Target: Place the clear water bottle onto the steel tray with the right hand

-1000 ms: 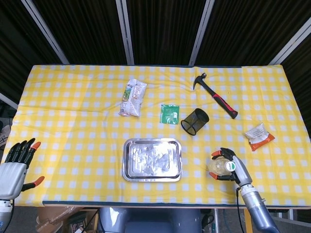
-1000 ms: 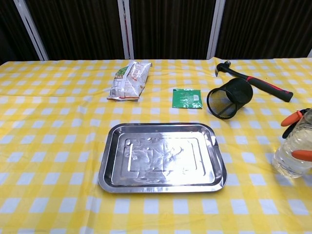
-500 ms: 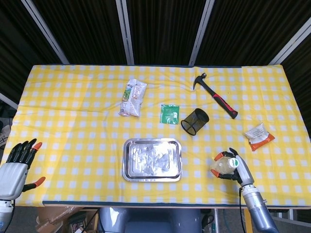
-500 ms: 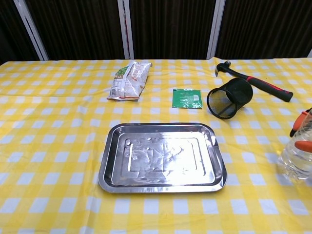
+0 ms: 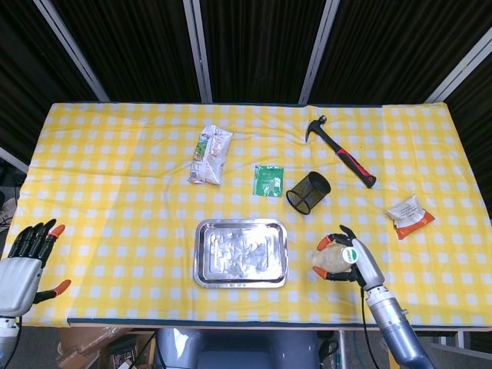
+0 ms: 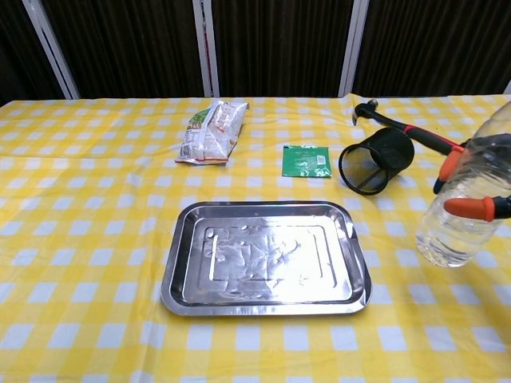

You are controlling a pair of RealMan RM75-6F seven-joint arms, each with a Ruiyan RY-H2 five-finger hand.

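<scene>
My right hand (image 5: pixel 347 260) (image 6: pixel 479 185) grips the clear water bottle (image 5: pixel 335 260) (image 6: pixel 461 209) and holds it lifted off the cloth, to the right of the steel tray (image 5: pixel 240 252) (image 6: pixel 267 255). The bottle stands roughly upright, its green-and-white cap (image 5: pixel 355 252) toward me in the head view. The tray lies bare near the table's front edge. My left hand (image 5: pixel 24 261) hangs open off the table's front left corner, fingers spread, holding nothing.
A black mesh cup (image 5: pixel 308 192) (image 6: pixel 375 160) lies on its side behind the bottle. Behind it are a green packet (image 5: pixel 268 181), a hammer (image 5: pixel 342 150) and a snack bag (image 5: pixel 210 154). An orange-and-white pouch (image 5: pixel 410 216) lies at the right.
My right hand has lifted the bottle and carried it left toward the tray. In the chest view the bottle has risen and moved in from the right edge. The left hand has barely moved.
</scene>
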